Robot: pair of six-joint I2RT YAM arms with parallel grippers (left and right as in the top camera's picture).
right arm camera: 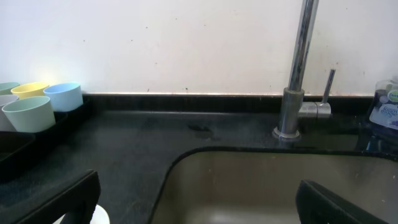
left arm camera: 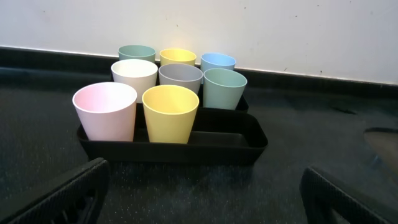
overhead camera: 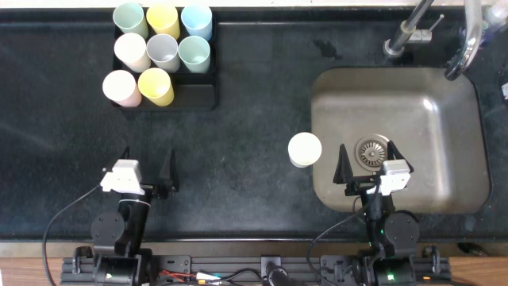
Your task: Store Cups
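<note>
A black tray (overhead camera: 200,96) at the counter's back left holds several pastel cups (overhead camera: 163,52); its front-right slot is bare. In the left wrist view the pink cup (left arm camera: 106,112) and a yellow cup (left arm camera: 170,113) stand in the near row of the tray (left arm camera: 227,140). A lone white cup (overhead camera: 305,149) stands upright on the counter beside the sink's left rim; its edge (right arm camera: 96,215) peeks by my right gripper's left finger. My left gripper (overhead camera: 148,161) (left arm camera: 199,199) is open, well in front of the tray. My right gripper (overhead camera: 367,155) (right arm camera: 199,202) is open over the sink's near left part.
The steel sink (overhead camera: 432,111) takes up the right side, with a faucet (overhead camera: 409,32) (right arm camera: 297,74) behind it and a bottle (right arm camera: 385,106) at the far right. Dark counter (overhead camera: 238,151) lies between tray and sink.
</note>
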